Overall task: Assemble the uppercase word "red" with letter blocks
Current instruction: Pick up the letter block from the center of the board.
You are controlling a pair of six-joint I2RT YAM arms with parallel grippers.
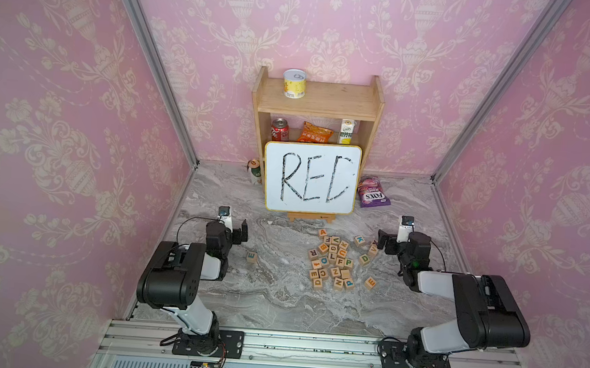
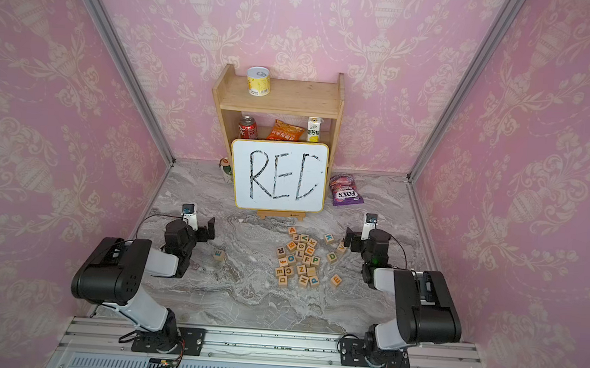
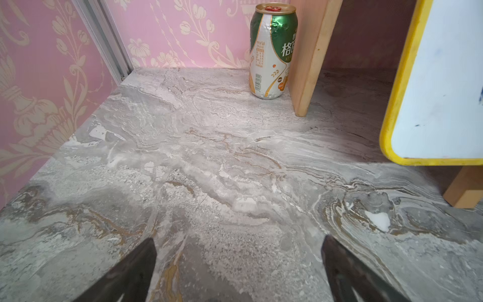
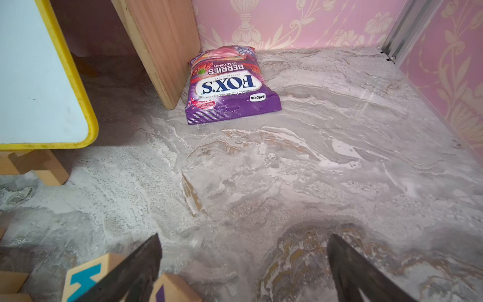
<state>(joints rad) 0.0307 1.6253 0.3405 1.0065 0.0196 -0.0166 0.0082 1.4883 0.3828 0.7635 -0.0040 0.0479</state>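
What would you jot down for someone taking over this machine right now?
Left pincer: open, empty, over bare table. Right pincer: open, empty, beside the block pile.
R block sits on the pile's left-arm side; D block loose on its right-arm side; an E block lies alone near the left arm.
Done: nothing lined up yet. Left: pick R, E, D, set them in a row.

Left arm [image 1: 169,279], right arm [image 1: 487,312]: black housings, white links | black cable [image 1: 195,218] loops | screwed black base plate [image 1: 232,344] | green light [image 1: 414,263] glowing
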